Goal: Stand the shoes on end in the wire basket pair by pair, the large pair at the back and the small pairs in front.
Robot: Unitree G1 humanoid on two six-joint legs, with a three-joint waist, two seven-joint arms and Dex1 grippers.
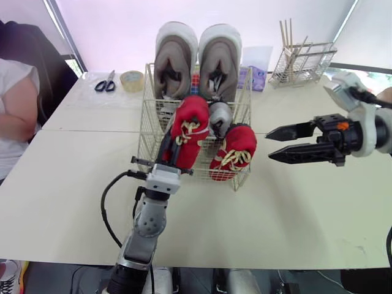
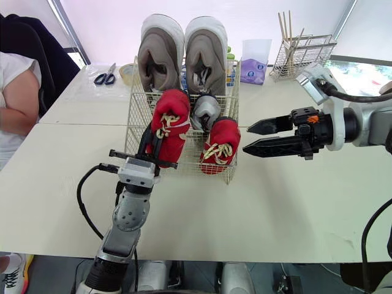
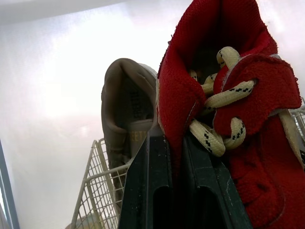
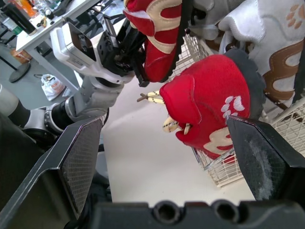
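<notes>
Head cam, both eyes: wire basket (image 1: 149, 125) sits mid-table (image 1: 294, 202), large grey pair (image 1: 176, 61) stood on end along its back wall, openings facing me. Small grey shoe (image 1: 220, 116) is just in front of them, right of centre. Left gripper (image 1: 168, 146) is at the basket's front-left with its jaws clamped on the side of a red shoe (image 1: 188, 122); that shoe is upright, its upper end above the rim, laces toward me. I can't tell whether its lower end touches the basket floor. Second red shoe (image 1: 236, 150) is in the front-right corner, leaning against the wire, free of both grippers. Right gripper (image 1: 269, 147) hovers just beside the basket's right side, level with that shoe, jaws apart, nothing in them. Scissors (image 1: 105, 82) and tape roll (image 1: 131, 79) lie behind the basket on the left, a wire rack (image 1: 303, 61) holding sticks at back right, a person (image 1: 15, 110) at the table's left edge. Left wrist cam: both fingers (image 3: 147, 191) pinch the red fabric next to the cream laces; one large grey shoe and basket wire are behind. Right wrist cam: fingers (image 4: 78, 157) spread wide, the second red shoe framed between them against the basket corner, not touched; left gripper with its shoe beyond.
</notes>
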